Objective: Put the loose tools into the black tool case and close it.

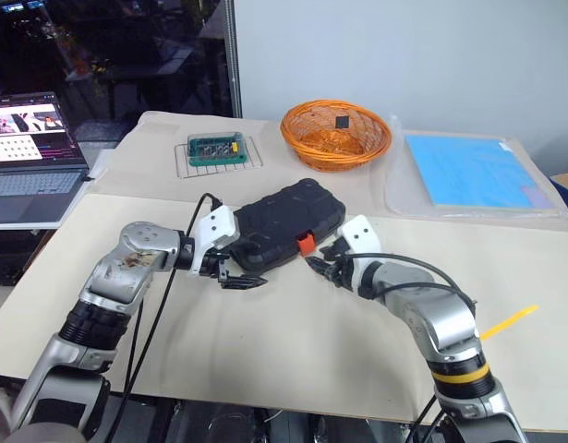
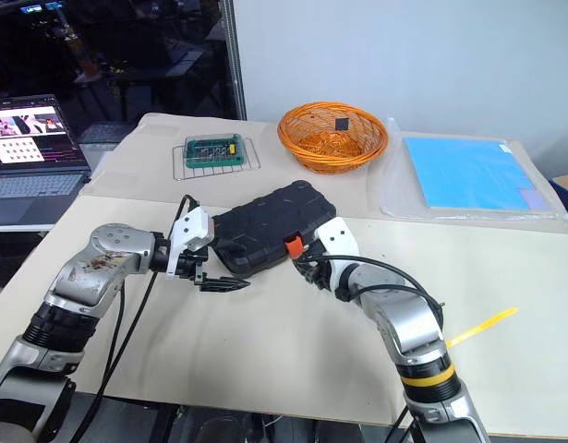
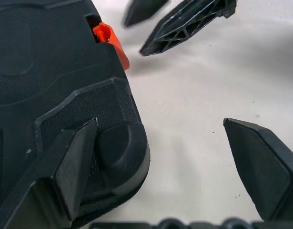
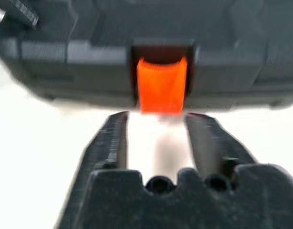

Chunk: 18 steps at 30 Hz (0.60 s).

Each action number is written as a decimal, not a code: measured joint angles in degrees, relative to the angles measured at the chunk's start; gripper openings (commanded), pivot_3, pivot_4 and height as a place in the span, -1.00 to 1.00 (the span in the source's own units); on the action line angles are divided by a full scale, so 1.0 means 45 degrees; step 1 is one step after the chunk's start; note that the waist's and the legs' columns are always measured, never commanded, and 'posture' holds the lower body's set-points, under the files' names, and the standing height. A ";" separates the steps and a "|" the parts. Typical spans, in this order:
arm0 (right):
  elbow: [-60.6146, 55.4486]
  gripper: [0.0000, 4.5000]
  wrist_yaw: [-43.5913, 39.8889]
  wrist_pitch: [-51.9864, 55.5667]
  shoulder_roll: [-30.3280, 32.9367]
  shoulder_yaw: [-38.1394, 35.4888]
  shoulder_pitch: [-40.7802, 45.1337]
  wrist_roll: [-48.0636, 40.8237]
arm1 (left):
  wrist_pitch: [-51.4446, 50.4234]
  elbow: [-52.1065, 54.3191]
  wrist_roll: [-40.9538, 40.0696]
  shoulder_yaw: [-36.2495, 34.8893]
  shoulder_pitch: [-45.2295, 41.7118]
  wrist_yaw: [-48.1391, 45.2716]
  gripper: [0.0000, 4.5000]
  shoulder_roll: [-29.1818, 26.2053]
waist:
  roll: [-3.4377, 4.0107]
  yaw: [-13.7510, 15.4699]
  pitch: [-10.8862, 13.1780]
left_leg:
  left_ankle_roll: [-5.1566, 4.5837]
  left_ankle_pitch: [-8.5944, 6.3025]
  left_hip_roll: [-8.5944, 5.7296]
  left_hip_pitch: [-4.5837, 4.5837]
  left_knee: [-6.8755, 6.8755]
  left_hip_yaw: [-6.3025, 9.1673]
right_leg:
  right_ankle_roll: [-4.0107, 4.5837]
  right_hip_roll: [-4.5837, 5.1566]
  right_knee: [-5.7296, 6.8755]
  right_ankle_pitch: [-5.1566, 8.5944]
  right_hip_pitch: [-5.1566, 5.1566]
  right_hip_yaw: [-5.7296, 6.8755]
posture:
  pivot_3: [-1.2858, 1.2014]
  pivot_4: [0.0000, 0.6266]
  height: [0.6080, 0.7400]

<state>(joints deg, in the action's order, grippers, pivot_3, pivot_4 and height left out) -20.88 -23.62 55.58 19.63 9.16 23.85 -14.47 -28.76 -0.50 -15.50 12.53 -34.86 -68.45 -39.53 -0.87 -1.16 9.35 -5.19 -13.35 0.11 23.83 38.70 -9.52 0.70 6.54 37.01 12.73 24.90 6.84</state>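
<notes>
The black tool case (image 1: 284,221) lies shut on the table, its orange latch (image 1: 306,244) facing me. The loose tools are out of view. My left gripper (image 1: 239,277) is open at the case's near left corner (image 3: 113,152); one finger rests against the lid and the other stands off over bare table. My right gripper (image 4: 157,118) points straight at the latch (image 4: 161,85). Its fingers are a narrow gap apart with nothing between them, and their tips sit just short of the latch's lower edge. The right gripper's fingers (image 3: 184,24) also show in the left wrist view, beside the latch (image 3: 110,40).
A round orange wicker basket (image 1: 336,134) stands behind the case. A green board on a wire rack (image 1: 216,150) sits at the back left and a blue sheet (image 1: 473,173) at the back right. An open laptop (image 1: 30,157) stands far left. A yellow strip (image 1: 508,320) lies near the right front.
</notes>
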 measured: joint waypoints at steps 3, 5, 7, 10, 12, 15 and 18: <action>0.0039 -0.96 0.0063 0.0004 -0.0199 -0.0111 0.0072 -0.0069 | 0.0001 -0.0011 0.0000 0.0001 -0.0004 0.0025 1.00 0.0024 | 0.0000 0.0022 0.0000 | 0.0000 0.0000 0.0001 -0.0001 0.0001 0.0001 | -0.0002 0.0000 0.0000 0.0001 0.0000 0.0002 | 0.03 -0.52 1.00; 0.0604 -0.96 0.0215 -0.0060 -0.0561 -0.0115 0.0464 -0.0030 | 0.0001 -0.0041 0.0001 0.0002 -0.0001 0.0021 1.00 0.0025 | 0.0000 0.0002 0.0000 | 0.0000 0.0000 0.0001 -0.0002 0.0001 0.0000 | -0.0003 0.0000 0.0000 0.0001 -0.0001 0.0002 | 0.03 -0.52 1.00; 0.1402 -0.96 0.0326 -0.0309 -0.0917 -0.0023 0.0945 0.0105 | 0.0001 -0.0032 0.0002 0.0004 -0.0009 0.0062 1.00 0.0044 | 0.0000 0.0017 0.0000 | 0.0001 0.0001 0.0001 -0.0002 0.0001 -0.0002 | -0.0004 0.0000 0.0002 -0.0001 0.0002 0.0005 | 0.03 -0.52 1.00; 0.2245 -0.96 0.0303 -0.0775 -0.1146 0.0119 0.1320 0.0340 | -0.0012 -0.0056 0.0040 -0.0035 0.0030 0.0138 1.00 0.0030 | -0.0004 -0.0044 -0.0003 | 0.0002 0.0001 0.0008 -0.0008 0.0001 -0.0006 | -0.0005 -0.0001 0.0001 -0.0005 -0.0004 0.0009 | 0.03 -0.52 1.00; 0.2740 -0.96 0.0305 -0.1113 -0.1247 0.0189 0.1449 0.0487 | -0.0024 -0.0057 0.0081 -0.0042 0.0034 0.0230 1.00 0.0031 | -0.0004 -0.0107 -0.0003 | 0.0012 0.0007 0.0014 -0.0010 0.0002 -0.0008 | -0.0005 -0.0001 0.0003 -0.0008 -0.0004 0.0012 | 0.03 -0.52 1.00; 0.2762 -0.96 0.0251 -0.1187 -0.1171 0.0198 0.1407 0.0527 | -0.0024 -0.0042 0.0081 -0.0038 0.0035 0.0247 1.00 0.0035 | -0.0004 -0.0128 -0.0003 | 0.0016 0.0010 0.0019 -0.0009 0.0000 -0.0006 | -0.0002 -0.0001 0.0006 -0.0008 0.0002 0.0015 | 0.03 -0.52 1.00; 0.1836 -0.96 -0.0143 -0.1257 -0.0888 0.0113 0.0878 0.0338 | -0.0023 0.0054 0.0065 -0.0024 0.0072 0.0262 1.00 0.0065 | -0.0003 -0.0042 -0.0002 | 0.0015 0.0008 0.0016 -0.0006 -0.0014 -0.0005 | 0.0005 -0.0001 0.0000 -0.0005 0.0004 0.0016 | 0.03 -0.52 1.00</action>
<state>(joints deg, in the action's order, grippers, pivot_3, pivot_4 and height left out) -12.62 -24.27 49.92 15.63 9.67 27.80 -12.95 -28.86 -0.26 -15.20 12.42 -34.54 -67.27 -39.23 -0.89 -1.35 9.34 -5.12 -13.31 0.18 23.80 38.64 -9.54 0.73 6.53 37.01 12.71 24.91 6.92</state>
